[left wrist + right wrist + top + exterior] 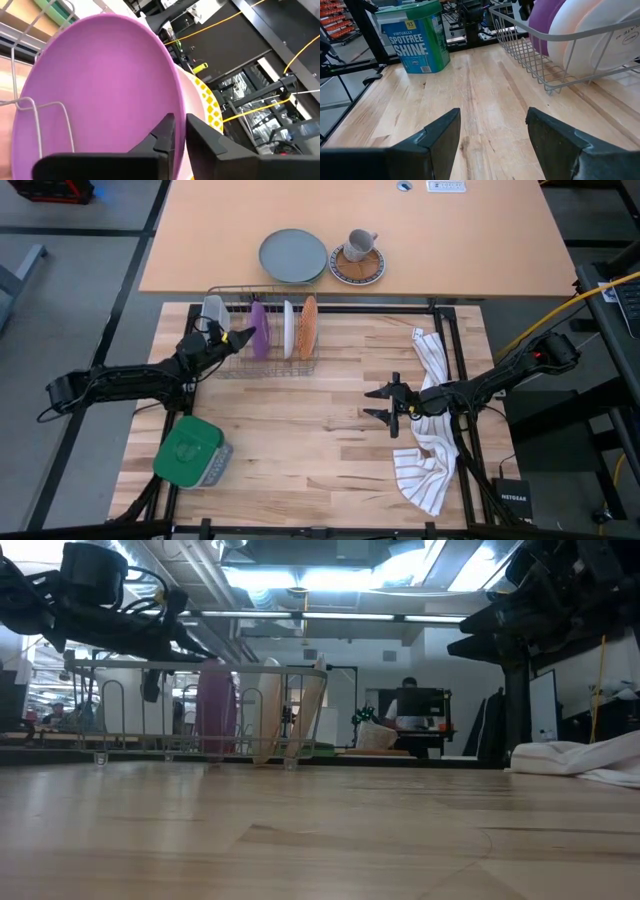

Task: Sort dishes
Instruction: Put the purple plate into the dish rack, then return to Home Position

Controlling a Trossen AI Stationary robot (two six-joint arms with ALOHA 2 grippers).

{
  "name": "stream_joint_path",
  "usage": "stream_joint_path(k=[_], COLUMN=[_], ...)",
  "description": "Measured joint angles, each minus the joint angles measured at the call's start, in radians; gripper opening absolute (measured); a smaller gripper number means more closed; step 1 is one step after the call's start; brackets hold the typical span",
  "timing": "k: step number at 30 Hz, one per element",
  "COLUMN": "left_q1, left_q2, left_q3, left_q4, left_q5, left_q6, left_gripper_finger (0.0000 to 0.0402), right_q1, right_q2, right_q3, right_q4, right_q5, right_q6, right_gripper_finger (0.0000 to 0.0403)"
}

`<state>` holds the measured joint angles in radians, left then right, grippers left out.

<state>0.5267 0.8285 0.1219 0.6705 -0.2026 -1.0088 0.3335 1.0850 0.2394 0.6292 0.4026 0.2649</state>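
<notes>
Purple plate [100, 90] stands in rack [232, 365]; left tool [179, 131] pinches its rim.

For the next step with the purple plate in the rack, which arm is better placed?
The left: its claw is at the purple plate in the rack. The right claw hangs open, away beside the towel.

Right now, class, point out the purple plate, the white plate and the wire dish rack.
purple plate [259, 330]: high view, on its upper edge, standing in the rack.
white plate [288, 328]: high view, on its rim, beside the purple one.
wire dish rack [120, 705]: low view, on its front wire wall.
</notes>
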Motion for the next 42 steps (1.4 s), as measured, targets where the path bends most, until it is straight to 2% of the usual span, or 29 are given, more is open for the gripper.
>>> stream_joint_path(k=[12, 16, 21, 33, 36, 42], left_q1=[-0.003, -0.003, -0.003, -0.003, -0.003, -0.006], left_q2=[-0.001, -0.012, -0.053, -0.317, -0.406, -0.588], left_q3=[0.000, 0.000, 0.000, 0.000, 0.000, 0.000], left_q4=[0.001, 0.000, 0.003, -0.029, -0.119, -0.397], left_q5=[0.002, 0.055, 0.130, 0.243, 0.253, 0.271], left_q6=[0.017, 0.043, 0.113, 0.363, 0.394, 0.507], left_gripper_finger=[0.0125, 0.0146, 0.0154, 0.0155, 0.0155, 0.0155], right_q1=[0.000, 0.000, 0.000, 0.000, 0.000, 0.000], right_q2=[0.000, 0.000, -0.001, -0.088, -0.152, -0.323], right_q3=[0.000, 0.000, 0.000, 0.000, 0.000, 0.000], right_q4=[-0.003, -0.003, -0.003, -0.030, -0.093, -0.218], right_q5=[0.000, 0.000, -0.001, -0.002, 0.005, 0.032], right_q6=[0.001, 0.019, 0.022, 0.007, -0.011, -0.022], right_gripper_finger=[0.0232, 0.0232, 0.0232, 0.0232, 0.0232, 0.0232])
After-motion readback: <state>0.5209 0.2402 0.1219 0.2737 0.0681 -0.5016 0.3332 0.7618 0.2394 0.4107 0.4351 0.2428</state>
